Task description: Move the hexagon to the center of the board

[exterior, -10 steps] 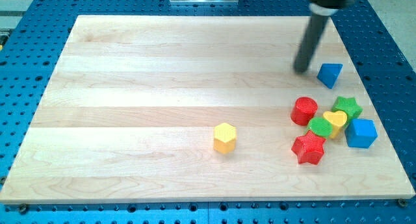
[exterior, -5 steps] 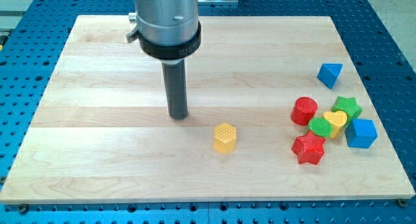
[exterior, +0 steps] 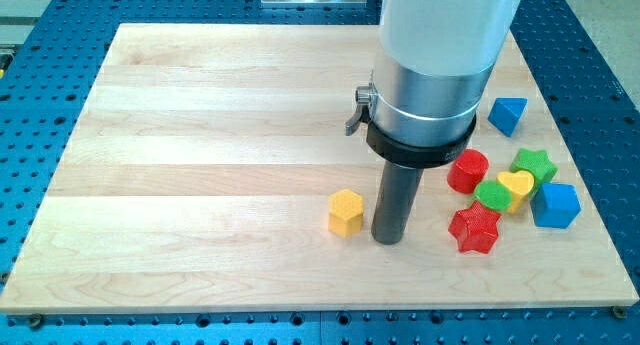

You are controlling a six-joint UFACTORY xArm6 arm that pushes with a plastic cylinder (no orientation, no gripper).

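Standing upright on the wooden surface [exterior: 200, 115], my tip [exterior: 387, 239] sits just to the right of the yellow hexagon [exterior: 346, 212], close beside it; contact cannot be told.
Nearest the bottom edge, the tool is a plain dark rod with nothing to spread or pinch; it rises straight into a silver collar and a broad white arm body that leaves past the top edge, right of middle. The hexagon lies below the surface's centre, slightly right of it. Toward the right edge a cluster sits: red star [exterior: 474, 229], blue cube [exterior: 556, 205], green block [exterior: 492, 195], yellow heart [exterior: 517, 186], red cylinder [exterior: 467, 171], green star [exterior: 535, 165]. Farther up, a blue triangular block [exterior: 508, 115] lies alone.
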